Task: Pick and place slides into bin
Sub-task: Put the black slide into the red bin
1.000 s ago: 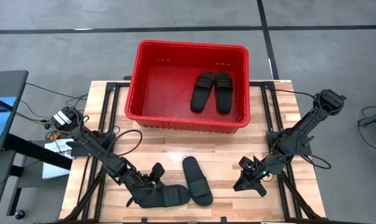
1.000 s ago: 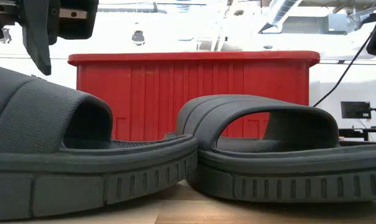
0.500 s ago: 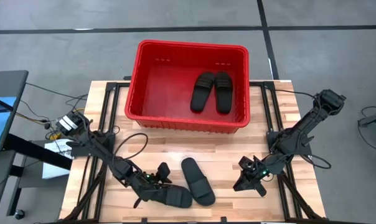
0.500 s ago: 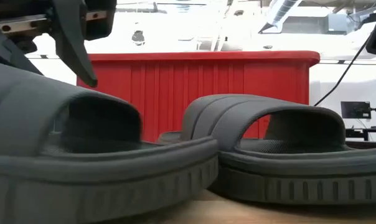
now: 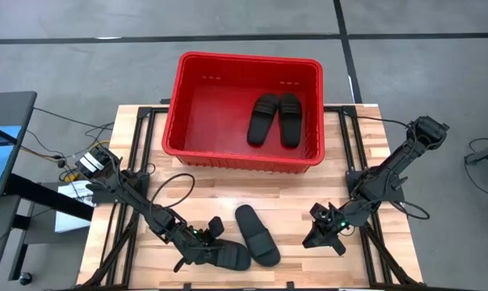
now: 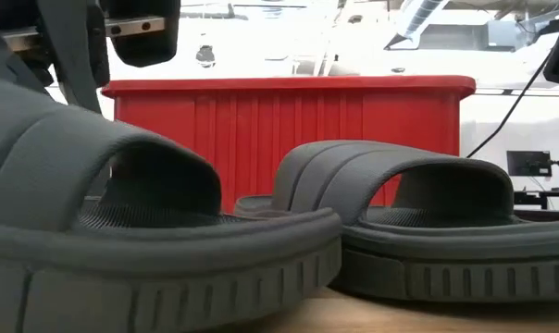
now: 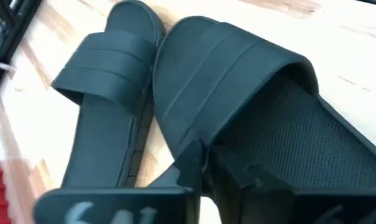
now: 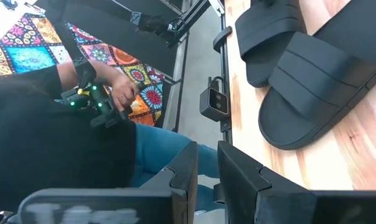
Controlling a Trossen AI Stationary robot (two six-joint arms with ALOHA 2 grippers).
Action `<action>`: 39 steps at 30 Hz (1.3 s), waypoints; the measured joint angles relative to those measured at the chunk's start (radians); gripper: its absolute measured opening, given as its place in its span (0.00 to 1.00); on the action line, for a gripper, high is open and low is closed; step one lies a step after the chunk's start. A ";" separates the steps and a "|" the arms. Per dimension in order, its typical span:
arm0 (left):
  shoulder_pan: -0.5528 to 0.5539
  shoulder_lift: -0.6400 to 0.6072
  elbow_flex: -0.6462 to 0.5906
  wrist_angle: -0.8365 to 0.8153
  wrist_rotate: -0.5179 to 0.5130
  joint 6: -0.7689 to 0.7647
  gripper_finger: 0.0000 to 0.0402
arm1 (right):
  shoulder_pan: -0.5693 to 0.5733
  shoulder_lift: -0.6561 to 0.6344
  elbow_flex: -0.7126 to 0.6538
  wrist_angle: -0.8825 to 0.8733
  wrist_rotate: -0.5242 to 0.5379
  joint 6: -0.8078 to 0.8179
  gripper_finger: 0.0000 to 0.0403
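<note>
Black ribbed-strap slide [image 5: 225, 256] on near desk [image 5: 292, 182]; L gripper [image 5: 202, 242] fingers clenched on its rim.

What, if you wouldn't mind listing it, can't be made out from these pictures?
- High view: the left hand blends into the black slide, so its grip is unclear.
- Low view: that slide hides much of the bin; the slides inside are unseen.
- Left wrist view: the slide's heel is cut off by the edge.
- Right wrist view: the right hand shows nothing between its fingers.
</note>
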 joint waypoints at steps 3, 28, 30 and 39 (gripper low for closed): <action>0.005 0.000 0.000 0.011 -0.019 -0.004 0.02 | 0.000 0.000 0.000 -0.007 0.000 -0.002 0.14; -0.112 -0.032 0.292 -0.533 -0.311 -0.383 0.00 | 0.002 0.000 0.000 -0.034 0.000 -0.006 0.14; -0.114 -0.049 0.324 -0.560 -0.358 -0.413 0.00 | 0.002 0.000 0.000 -0.042 0.000 -0.006 0.14; -0.073 -0.136 0.457 -0.715 -0.584 -0.588 0.00 | 0.001 0.000 0.000 -0.052 0.000 -0.006 0.14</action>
